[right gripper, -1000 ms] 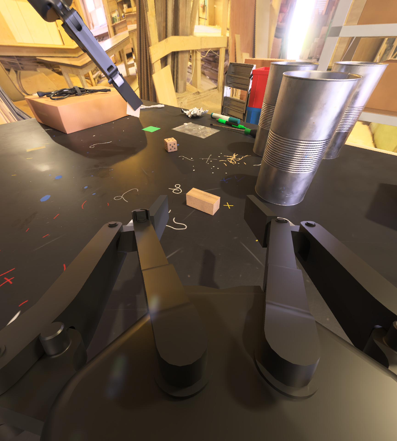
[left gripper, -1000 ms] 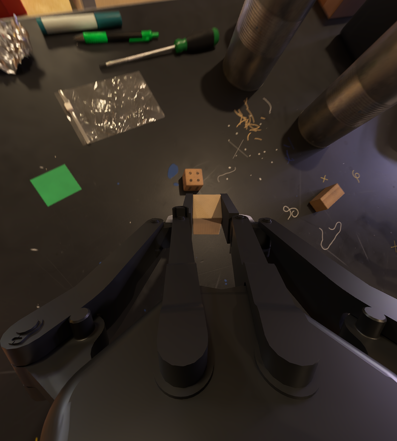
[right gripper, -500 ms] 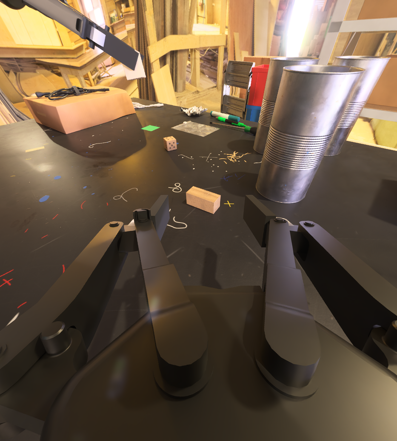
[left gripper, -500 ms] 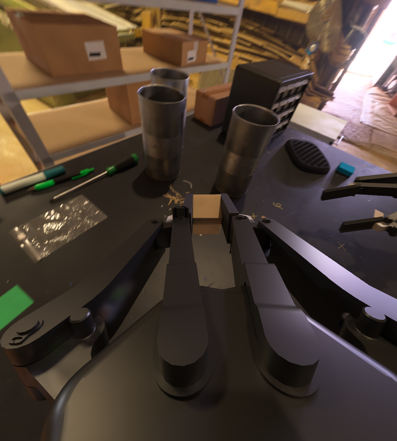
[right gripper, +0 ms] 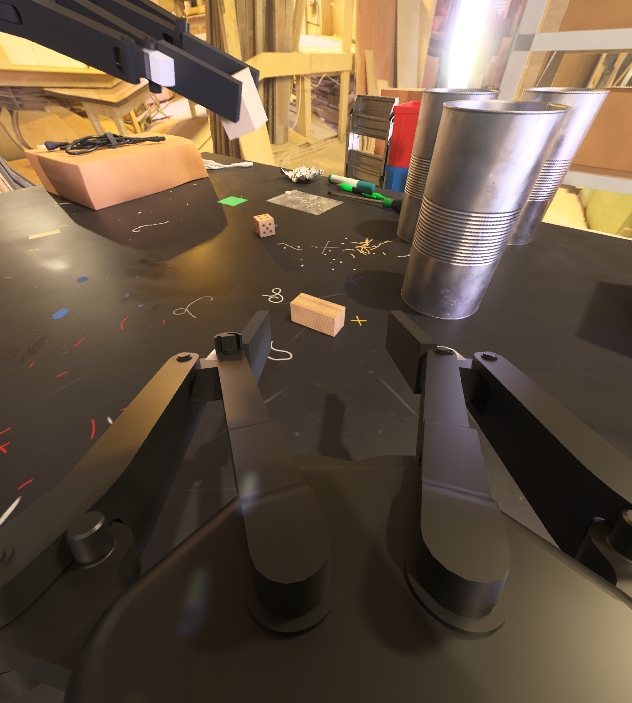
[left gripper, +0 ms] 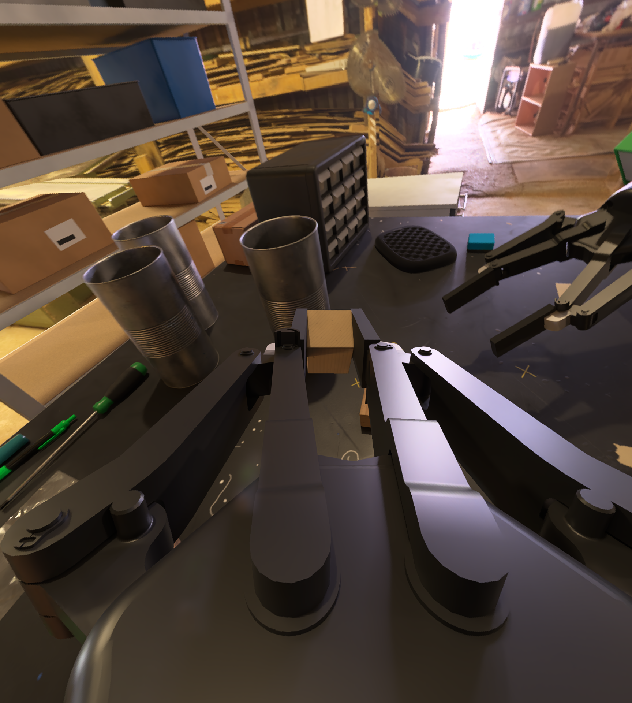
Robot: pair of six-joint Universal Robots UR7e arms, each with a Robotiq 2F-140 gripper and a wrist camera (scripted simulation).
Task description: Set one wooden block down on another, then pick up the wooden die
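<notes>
My left gripper (left gripper: 329, 334) is shut on a wooden block (left gripper: 328, 340) and holds it well above the dark table. It also shows high at the upper left in the right wrist view, with the block (right gripper: 247, 104) at its tips. A second wooden block (right gripper: 317, 314) lies flat on the table just ahead of my right gripper (right gripper: 327, 342), which is open and empty; a sliver of this block (left gripper: 363, 412) shows between the left fingers. The wooden die (right gripper: 264, 225) sits farther back on the table. The right gripper (left gripper: 470, 323) shows at the right in the left wrist view.
Three metal cups (right gripper: 470, 213) stand right of the lying block. A pink box with a cable (right gripper: 116, 171), a green square (right gripper: 232, 201), a plastic bag (right gripper: 304, 201), pens and a screwdriver (right gripper: 360, 190) lie at the back. A drawer cabinet (left gripper: 314, 198) and a black pad (left gripper: 415, 249) stand beyond.
My left gripper has risen and tilted up with the block, from looking down at the die to looking across the table, and moved toward the right arm. The right gripper has stayed still and open.
</notes>
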